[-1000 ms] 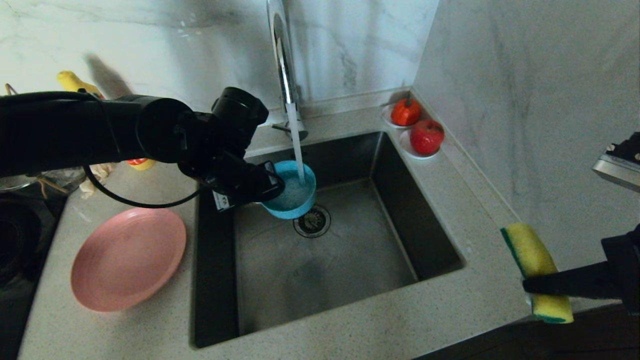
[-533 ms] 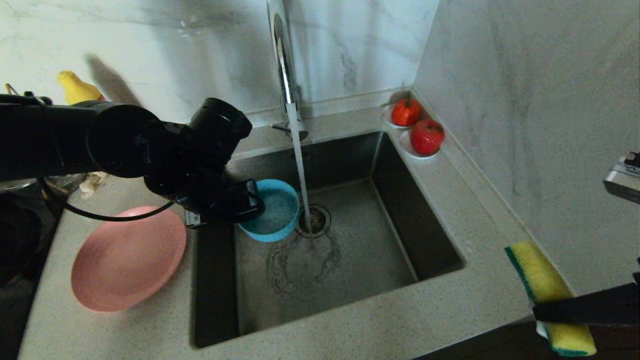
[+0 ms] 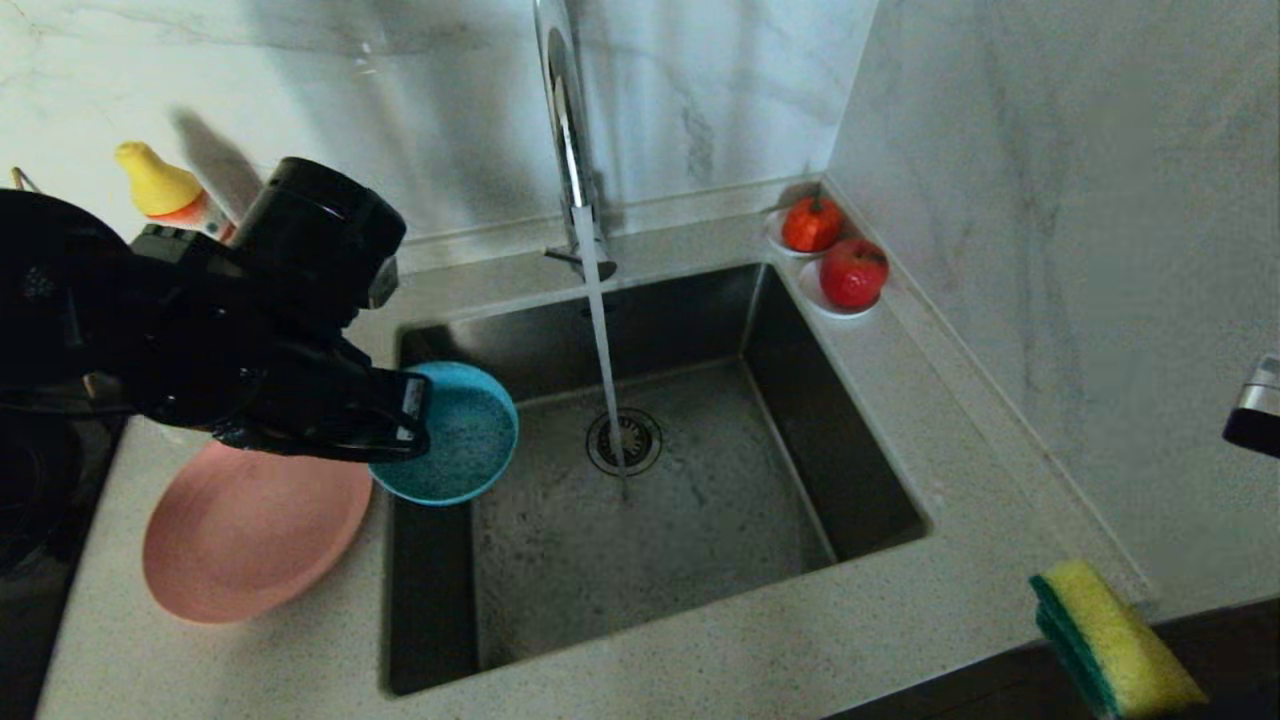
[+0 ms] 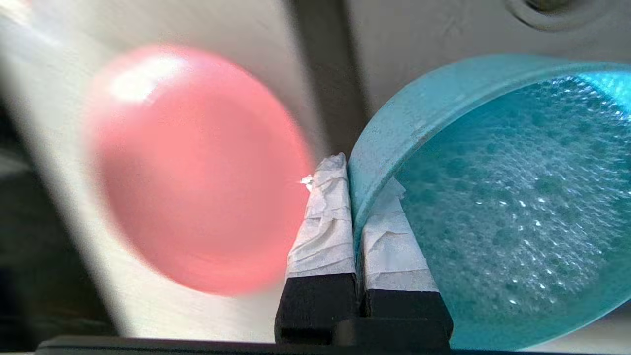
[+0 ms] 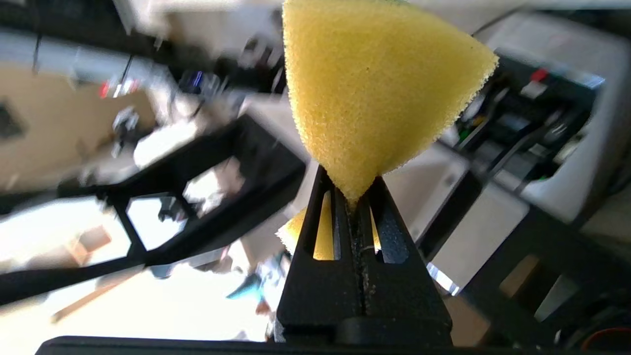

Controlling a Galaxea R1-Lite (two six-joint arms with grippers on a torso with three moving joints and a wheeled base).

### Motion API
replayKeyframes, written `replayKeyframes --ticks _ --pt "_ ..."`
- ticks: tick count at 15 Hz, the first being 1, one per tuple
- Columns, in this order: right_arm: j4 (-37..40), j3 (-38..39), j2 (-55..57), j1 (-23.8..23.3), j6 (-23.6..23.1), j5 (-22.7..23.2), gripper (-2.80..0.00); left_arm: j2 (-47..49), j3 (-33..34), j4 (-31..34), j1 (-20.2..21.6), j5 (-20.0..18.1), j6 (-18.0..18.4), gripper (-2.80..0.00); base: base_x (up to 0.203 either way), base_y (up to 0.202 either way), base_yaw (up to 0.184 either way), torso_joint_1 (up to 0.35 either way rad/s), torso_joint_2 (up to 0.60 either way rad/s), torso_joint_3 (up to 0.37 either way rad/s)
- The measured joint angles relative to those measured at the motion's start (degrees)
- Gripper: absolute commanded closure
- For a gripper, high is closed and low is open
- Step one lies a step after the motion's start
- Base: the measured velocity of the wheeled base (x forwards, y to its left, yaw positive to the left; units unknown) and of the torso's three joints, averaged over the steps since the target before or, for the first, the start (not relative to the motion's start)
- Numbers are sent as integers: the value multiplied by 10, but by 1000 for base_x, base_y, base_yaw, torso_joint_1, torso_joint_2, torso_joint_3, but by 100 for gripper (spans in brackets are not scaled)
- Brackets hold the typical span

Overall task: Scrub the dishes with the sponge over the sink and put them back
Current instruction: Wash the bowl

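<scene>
My left gripper (image 3: pixel 405 425) is shut on the rim of the teal bowl (image 3: pixel 455 435), one taped finger inside the wall and one outside. The bowl is tilted, wet inside, and hangs over the left edge of the sink (image 3: pixel 700 540). In the left wrist view the gripper (image 4: pixel 352 172) pinches the bowl (image 4: pixel 493 197) beside the pink plate (image 4: pixel 197 167). The plate (image 3: pixel 250 530) lies on the counter left of the sink. My right gripper (image 5: pixel 351 190) is shut on the yellow sponge (image 5: pixel 374 88). The sponge (image 3: pixel 1115 650) shows off the counter's front right corner.
Water runs from the chrome tap (image 3: pixel 565 120) onto the drain (image 3: pixel 624 441). Two red fruits (image 3: pixel 812 224) (image 3: pixel 853 273) on white saucers sit in the back right corner. A yellow-capped bottle (image 3: pixel 160 185) stands at the back left. A marble wall closes the right side.
My left arm has carried the bowl out from under the water stream, leftward to the sink's left edge. The right gripper with the sponge has risen and moved toward the lower right corner of the head view.
</scene>
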Motion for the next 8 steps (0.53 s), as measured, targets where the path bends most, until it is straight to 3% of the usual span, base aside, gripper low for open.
replayKeyframes --ticks 4,8 --pt "9 2 -3 4 0 19 0 -21 37 -74 -11 80 123 0 0 0 0 0 0 0" --pt "8 11 -13 4 -1 18 0 -38 63 -143 -70 153 238 0 0 0 0 0 0 0"
